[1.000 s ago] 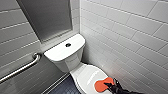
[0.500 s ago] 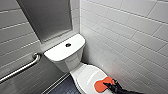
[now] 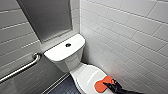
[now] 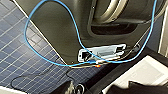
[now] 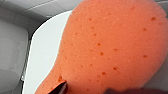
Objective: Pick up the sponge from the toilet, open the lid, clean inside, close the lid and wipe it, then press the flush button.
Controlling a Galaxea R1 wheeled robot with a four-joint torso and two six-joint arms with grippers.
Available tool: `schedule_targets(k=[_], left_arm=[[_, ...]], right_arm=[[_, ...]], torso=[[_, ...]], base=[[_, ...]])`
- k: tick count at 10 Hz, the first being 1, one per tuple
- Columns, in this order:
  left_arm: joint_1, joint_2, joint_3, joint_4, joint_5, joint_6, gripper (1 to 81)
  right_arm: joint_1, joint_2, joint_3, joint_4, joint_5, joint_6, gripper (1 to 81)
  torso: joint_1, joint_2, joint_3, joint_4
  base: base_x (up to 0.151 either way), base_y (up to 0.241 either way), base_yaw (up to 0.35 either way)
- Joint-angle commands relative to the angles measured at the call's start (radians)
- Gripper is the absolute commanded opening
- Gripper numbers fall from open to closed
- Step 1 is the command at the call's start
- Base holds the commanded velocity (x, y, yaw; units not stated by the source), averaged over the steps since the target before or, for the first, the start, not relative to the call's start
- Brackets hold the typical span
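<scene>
The right arm reaches in low from the front corner of the toilet (image 3: 72, 63) nearest the white tiled wall (image 3: 130, 37), its dark right gripper (image 3: 113, 86) clamped on the outer end of the sponge (image 3: 102, 84). The orange sponge lies flat on the closed lid (image 3: 86, 76), at the lid's front edge on the wall side, its other rounded end pointing across the lid. In the right wrist view one dark fingertip (image 5: 61, 87) presses against the pitted orange surface, with the white lid showing beside it. Behind the lid, the tank top (image 3: 60, 51) carries the round dark flush button (image 3: 68, 45) at its middle, well apart from the sponge and with nothing over it. The tiled wall runs close along one side of the toilet. On the other side a metal grab bar (image 3: 22, 68) is fixed to the wall, and a flat grey panel (image 3: 50, 17) hangs above the tank. Dark tiled floor (image 3: 66, 88) shows at the foot of the bowl. The left gripper (image 4: 105, 88) hangs low by the robot's dark base (image 4: 62, 25), where a blue cable (image 4: 50, 58) loops over the blue floor tiles; whether it is apart or together cannot be told.
</scene>
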Motion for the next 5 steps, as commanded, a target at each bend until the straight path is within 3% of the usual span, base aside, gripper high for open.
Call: schedule_targets(k=[1, 3, 5], left_arm=[[0.044, 0.005, 0.012, -0.01, 0.091, -0.001, 81.1], [0.046, 0.01, 0.012, -0.008, 0.088, 0.0, 81.1], [0.041, 0.015, 0.017, -0.001, 0.08, 0.003, 81.1]], right_arm=[[0.07, -0.026, -0.025, 0.0, -0.072, -0.008, 1.0], [0.079, -0.071, 0.03, -0.004, -0.071, 0.005, 1.0], [0.114, -0.202, 0.232, -0.001, -0.066, 0.012, 1.0]], torso=[[0.0, 0.0, 0.0, 0.0], [0.0, 0.0, 0.0, 0.0], [0.0, 0.0, 0.0, 0.0]], base=[[0.0, 0.0, 0.0], [0.0, 0.0, 0.0], [0.0, 0.0, 0.0]])
